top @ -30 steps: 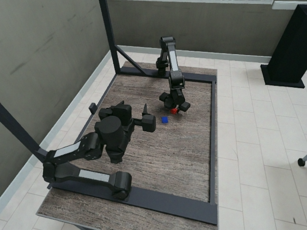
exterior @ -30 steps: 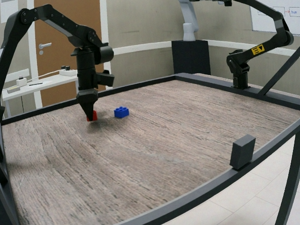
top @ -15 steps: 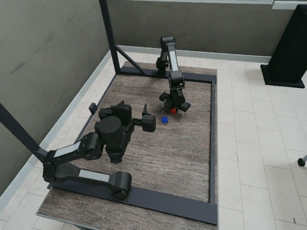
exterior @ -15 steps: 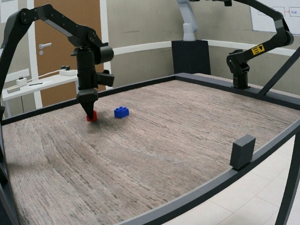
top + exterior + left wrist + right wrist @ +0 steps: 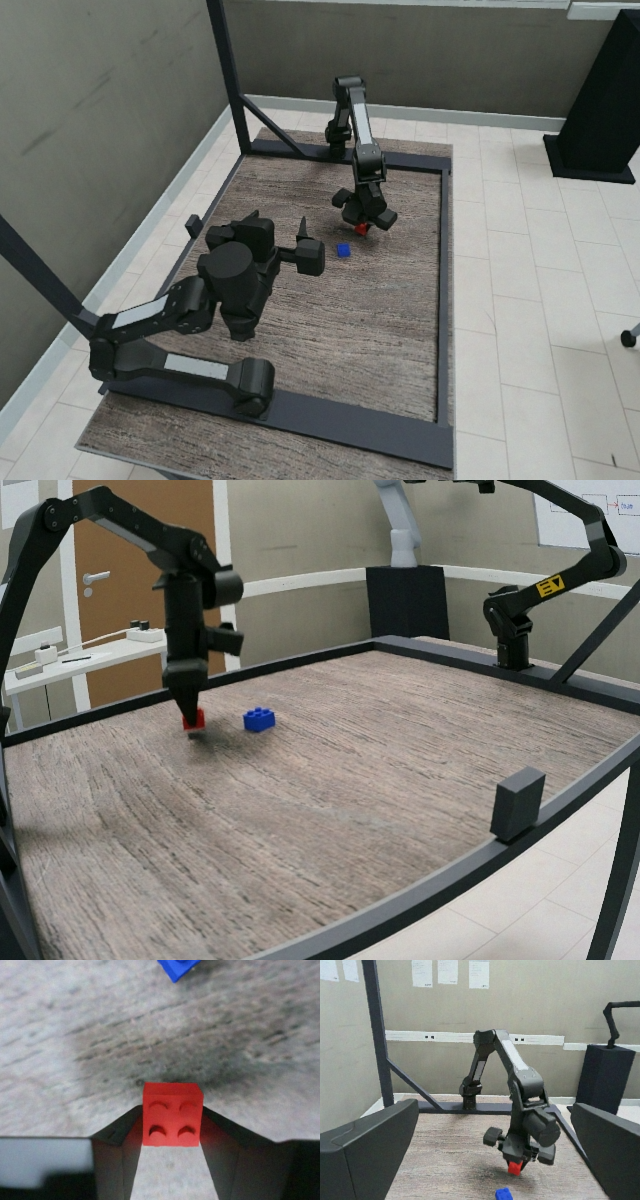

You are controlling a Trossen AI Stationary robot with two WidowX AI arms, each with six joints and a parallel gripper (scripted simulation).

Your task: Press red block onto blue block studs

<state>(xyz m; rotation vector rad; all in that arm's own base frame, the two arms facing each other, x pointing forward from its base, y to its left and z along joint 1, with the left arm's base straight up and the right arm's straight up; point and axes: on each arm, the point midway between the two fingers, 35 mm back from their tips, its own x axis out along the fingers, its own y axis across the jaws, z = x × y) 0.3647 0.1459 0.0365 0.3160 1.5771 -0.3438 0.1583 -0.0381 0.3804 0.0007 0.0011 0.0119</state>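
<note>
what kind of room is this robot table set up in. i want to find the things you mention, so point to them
Probably a robotics lab or workshop: a second, pale robot arm (image 5: 404, 542) stands on a black pedestal (image 5: 405, 601) (image 5: 599, 98) behind the table, a whiteboard (image 5: 560, 523) carries a box-and-arrow diagram, and a side bench (image 5: 111, 653) holds plugs and cables.

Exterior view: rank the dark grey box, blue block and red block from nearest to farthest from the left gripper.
1. Red block, between the fingers of the left gripper.
2. Blue block, just right in the picture.
3. Dark grey box, far right, on the frame rail.
</note>
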